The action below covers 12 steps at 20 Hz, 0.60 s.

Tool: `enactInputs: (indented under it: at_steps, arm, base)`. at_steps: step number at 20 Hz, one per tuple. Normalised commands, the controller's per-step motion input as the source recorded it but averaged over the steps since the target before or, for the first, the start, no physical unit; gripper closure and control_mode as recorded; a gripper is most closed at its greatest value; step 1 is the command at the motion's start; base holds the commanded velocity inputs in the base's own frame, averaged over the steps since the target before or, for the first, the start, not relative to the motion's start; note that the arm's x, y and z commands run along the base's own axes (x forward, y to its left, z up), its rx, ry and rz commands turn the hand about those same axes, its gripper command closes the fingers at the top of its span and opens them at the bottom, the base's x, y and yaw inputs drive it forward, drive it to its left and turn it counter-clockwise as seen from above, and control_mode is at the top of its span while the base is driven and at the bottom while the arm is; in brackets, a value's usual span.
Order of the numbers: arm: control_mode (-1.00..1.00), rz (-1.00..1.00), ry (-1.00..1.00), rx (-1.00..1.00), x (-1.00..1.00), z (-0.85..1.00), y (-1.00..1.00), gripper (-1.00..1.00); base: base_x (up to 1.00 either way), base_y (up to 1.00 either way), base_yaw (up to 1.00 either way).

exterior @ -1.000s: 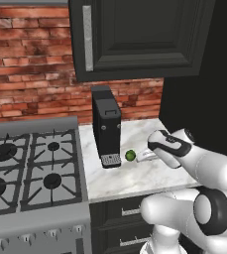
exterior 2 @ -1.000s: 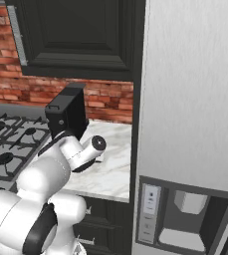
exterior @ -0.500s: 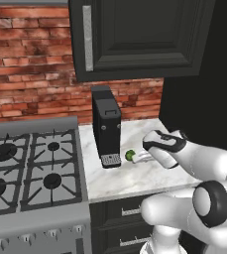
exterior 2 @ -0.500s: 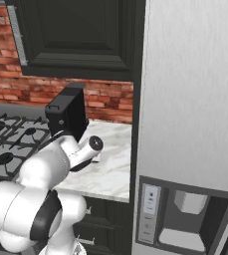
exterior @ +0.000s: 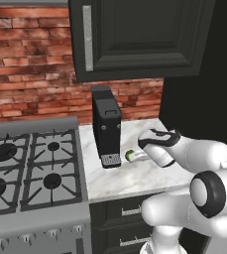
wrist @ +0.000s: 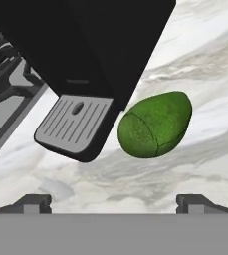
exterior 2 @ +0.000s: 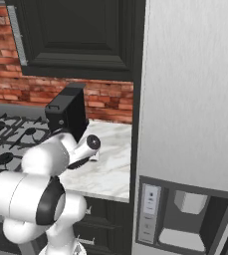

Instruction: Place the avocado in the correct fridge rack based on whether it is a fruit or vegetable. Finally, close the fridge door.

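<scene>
A black coffee machine (exterior: 106, 126) stands on the marble counter (exterior: 135, 171) beside a gas stove (exterior: 28, 171). A dark wall cabinet (exterior: 135, 37) hangs above against the brick wall (exterior: 28, 64). A dispenser panel (exterior 2: 180, 219) sits in a grey fridge front.

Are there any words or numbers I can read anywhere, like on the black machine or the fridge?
None can be read.
Coffee machine: a small round mark on its front, no letters.
Fridge dispenser panel: a strip of buttons, too small and blurred to read.
Stove: knobs along its front edge, no readable marks.
Avocado: no sticker or label.
</scene>
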Motion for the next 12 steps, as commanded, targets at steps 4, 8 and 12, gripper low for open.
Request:
enactInputs:
  at_steps: [4, 8, 12]
  arm:
    - [-1.00, 0.00, -0.02, 0.00, 0.23, -0.10, 0.00, -1.00]
    - [-1.00, 0.00, -0.01, 0.00, 0.26, -0.09, 0.00, -1.00]
    - [-1.00, 0.00, 0.00, 0.00, 0.22, -0.13, 0.00, -1.00]
  base:
    - [0.00, 0.00, 0.00]
    - [0.00, 0.00, 0.00]
    - [0.00, 0.00, 0.00]
